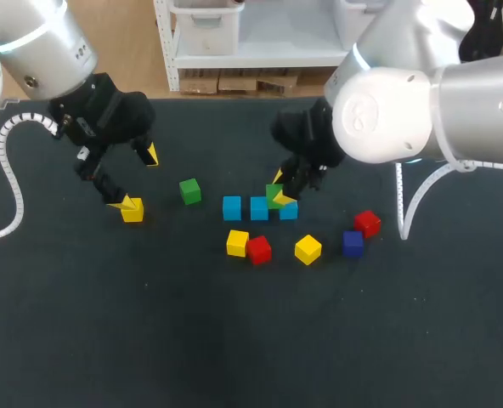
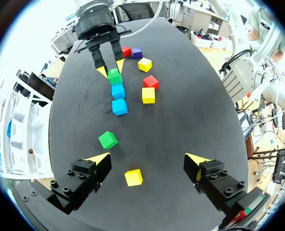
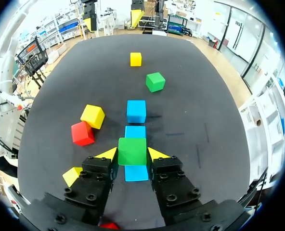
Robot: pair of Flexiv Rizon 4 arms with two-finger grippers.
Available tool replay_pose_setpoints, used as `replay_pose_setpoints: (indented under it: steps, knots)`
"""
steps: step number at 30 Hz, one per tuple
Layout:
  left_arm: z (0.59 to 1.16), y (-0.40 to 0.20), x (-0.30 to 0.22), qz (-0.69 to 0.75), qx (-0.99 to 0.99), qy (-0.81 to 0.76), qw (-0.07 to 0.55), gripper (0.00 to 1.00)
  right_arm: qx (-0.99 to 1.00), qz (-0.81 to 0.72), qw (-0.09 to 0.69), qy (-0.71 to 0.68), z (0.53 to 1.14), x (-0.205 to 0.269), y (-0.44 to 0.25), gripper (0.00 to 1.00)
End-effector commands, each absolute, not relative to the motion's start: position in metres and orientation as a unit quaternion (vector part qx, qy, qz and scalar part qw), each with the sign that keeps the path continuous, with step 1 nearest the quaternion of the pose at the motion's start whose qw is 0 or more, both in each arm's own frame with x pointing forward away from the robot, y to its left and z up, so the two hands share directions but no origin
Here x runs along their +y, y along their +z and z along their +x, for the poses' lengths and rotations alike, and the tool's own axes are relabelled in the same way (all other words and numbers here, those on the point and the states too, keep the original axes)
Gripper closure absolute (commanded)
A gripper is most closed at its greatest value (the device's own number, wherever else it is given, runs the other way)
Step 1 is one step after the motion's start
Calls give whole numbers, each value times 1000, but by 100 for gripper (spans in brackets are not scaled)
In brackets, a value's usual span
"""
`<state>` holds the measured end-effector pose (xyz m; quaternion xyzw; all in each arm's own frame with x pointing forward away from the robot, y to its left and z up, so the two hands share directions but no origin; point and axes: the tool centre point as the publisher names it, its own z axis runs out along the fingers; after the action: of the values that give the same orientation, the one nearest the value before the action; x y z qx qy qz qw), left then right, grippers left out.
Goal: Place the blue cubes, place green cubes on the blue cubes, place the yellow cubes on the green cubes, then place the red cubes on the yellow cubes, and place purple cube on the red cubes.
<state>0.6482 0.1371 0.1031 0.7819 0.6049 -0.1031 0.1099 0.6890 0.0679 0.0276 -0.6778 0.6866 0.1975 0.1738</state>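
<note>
"Where was the green cube (image 3: 132, 151)?"
"Your right gripper (image 3: 133, 155) had it pinched between both fingers, right over the near end of the row of blue cubes (image 3: 136, 111)."
"And my left gripper (image 2: 149, 161)?"
"It was wide open and held nothing. A yellow cube (image 2: 133, 177) lay on the table well below its fingers."

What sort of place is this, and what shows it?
Probably a robotics lab bench: a left arm and right arm over a black table, the right gripper holding a green cube over a row of blue cubes.
</note>
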Motion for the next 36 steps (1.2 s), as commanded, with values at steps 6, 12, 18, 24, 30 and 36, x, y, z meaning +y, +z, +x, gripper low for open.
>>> replay_pose_setpoints:
  steps: [6,12,18,24,30,36]
  knots:
    - [649,103,138,782,604,-104,110,0,684,-679,174,201,692,69,27,99]
    - [649,103,138,782,604,-104,110,0,684,-679,173,202,692,69,27,85]
    - [649,103,138,782,604,-104,110,0,684,-679,173,203,692,67,27,77]
    - [649,103,138,782,604,-104,110,0,682,-680,175,208,692,66,26,69]
    - [649,103,138,782,604,-104,110,0,681,-680,175,210,692,67,25,68]
    - [649,103,138,782,604,-104,110,0,681,-680,174,210,692,67,24,68]
